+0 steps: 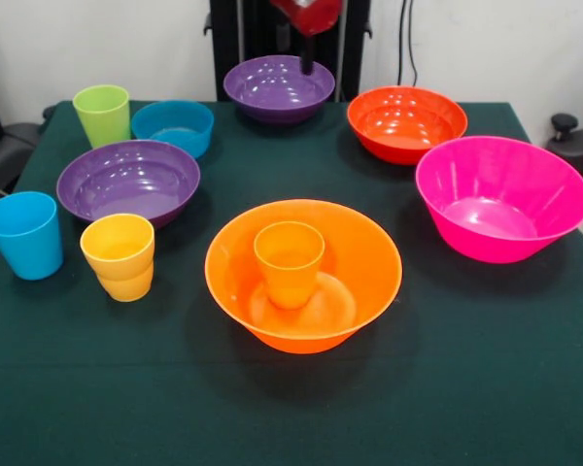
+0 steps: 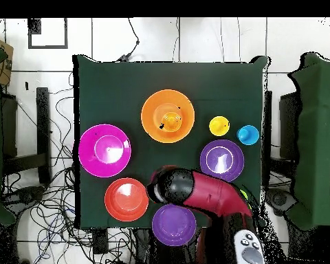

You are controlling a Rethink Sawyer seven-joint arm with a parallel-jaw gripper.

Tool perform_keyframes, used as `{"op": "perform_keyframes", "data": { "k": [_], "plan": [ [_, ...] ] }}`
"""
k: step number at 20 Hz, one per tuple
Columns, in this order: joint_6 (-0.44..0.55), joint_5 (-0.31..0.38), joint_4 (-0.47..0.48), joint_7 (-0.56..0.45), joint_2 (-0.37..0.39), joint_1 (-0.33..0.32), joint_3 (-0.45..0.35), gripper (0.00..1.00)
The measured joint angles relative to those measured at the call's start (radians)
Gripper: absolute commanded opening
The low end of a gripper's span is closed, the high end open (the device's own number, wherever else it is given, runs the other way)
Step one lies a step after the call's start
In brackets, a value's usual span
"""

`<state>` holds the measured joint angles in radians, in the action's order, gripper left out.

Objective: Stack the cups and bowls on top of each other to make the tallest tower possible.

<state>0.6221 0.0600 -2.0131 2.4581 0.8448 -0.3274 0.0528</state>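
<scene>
Orange cup [image 1: 290, 262] stood upright inside the wide orange bowl [image 1: 360, 254] mid-desk [image 1: 291, 408]; no purple bowl on it, one purple bowl [image 1: 278, 87] sat at the far edge under the claw [image 1: 307, 64], the other [image 1: 128, 180] left by the yellow cup [image 1: 120, 255]. Couldn't tell if the claw was open or closed. Pink bowl [image 1: 501, 197] and red-orange bowl [image 1: 406, 122] sat right, blue cup [image 1: 24, 234], lime cup [image 1: 103, 114] and small blue bowl [image 1: 174, 126] left.

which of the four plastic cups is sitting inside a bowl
The small orange plastic cup: it stands upright in the wide orange bowl. The lime green cup, blue cup and yellow cup all stand directly on the green tablecloth.
</scene>
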Motion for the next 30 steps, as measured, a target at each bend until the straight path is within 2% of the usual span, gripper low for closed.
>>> {"op": "perform_keyframes", "data": {
  "k": [2, 4, 5, 8, 10, 15, 18, 20, 21, 24, 25, 28, 29, 30],
  "plan": [
    [-0.076, 0.054, -0.029, 0.0, -0.008, -0.045, 0.0, 1.0],
    [-0.114, 0.082, -0.039, 0.0, -0.014, -0.063, 0.0, 1.0],
    [-0.175, 0.127, -0.049, 0.0, -0.028, -0.085, 0.0, 1.0],
    [-0.234, 0.17, -0.052, 0.0, -0.051, -0.094, 0.003, 1.0],
    [-0.278, 0.201, -0.052, 0.0, -0.073, -0.086, 0.01, 1.0],
    [-0.407, 0.27, -0.051, 0.0, -0.159, 0.005, 0.066, 1.0],
    [-0.442, 0.312, -0.051, 0.0, -0.184, 0.044, 0.086, 1.0],
    [-0.455, 0.37, -0.052, 0.0, -0.194, 0.067, 0.091, 1.0],
    [-0.456, 0.436, -0.058, 0.0, -0.192, 0.079, 0.091, 1.0],
    [-0.455, 0.506, -0.066, 0.0, -0.187, 0.081, 0.091, 1.0],
    [-0.457, 0.566, -0.067, 0.0, -0.187, 0.078, 0.091, 1.0],
    [-0.461, 0.63, -0.067, 0.0, -0.192, 0.07, 0.088, 1.0],
    [-0.471, 0.692, -0.066, 0.0, -0.197, 0.052, 0.078, 1.0],
    [-0.474, 0.709, -0.066, 0.0, -0.198, 0.045, 0.075, 1.0]
  ]
}}
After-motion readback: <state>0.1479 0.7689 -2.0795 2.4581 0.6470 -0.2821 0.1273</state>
